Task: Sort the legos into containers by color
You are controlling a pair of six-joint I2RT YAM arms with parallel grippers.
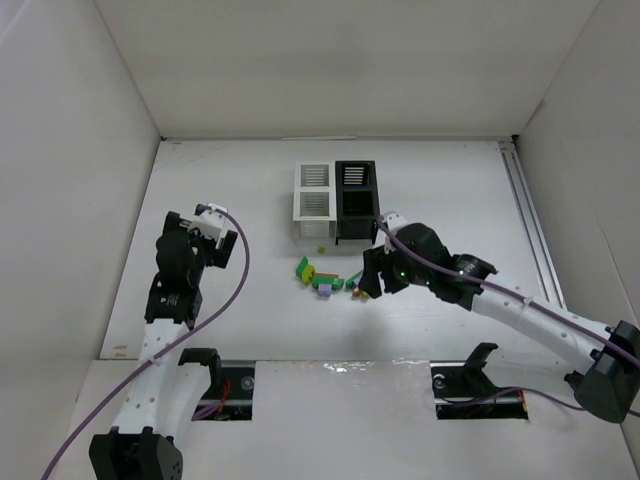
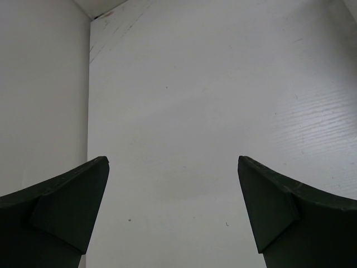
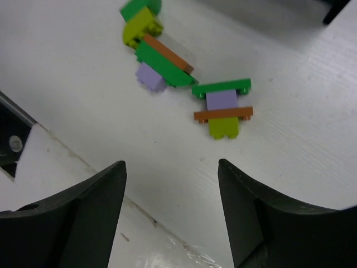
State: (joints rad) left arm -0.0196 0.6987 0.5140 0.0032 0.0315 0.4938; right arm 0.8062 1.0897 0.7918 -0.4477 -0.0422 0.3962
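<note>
Though only the overhead view shows containers (image 1: 312,204) whole, right tool (image 3: 170,164) hangs wide beside legos (image 3: 222,107), left tool (image 2: 172,159) wide.

- Top external: high above and behind the near edge, looking down toward the far edge; the whole tabletop (image 1: 230,200) shows, from far off.
- Left wrist: low and close, facing past the left gripper (image 2: 173,161) toward the far-left corner.
- Right wrist: close, tilted steeply down past the right gripper (image 3: 171,164), by the legos.
- Top and right wrist share the legos (image 1: 325,278).
</note>
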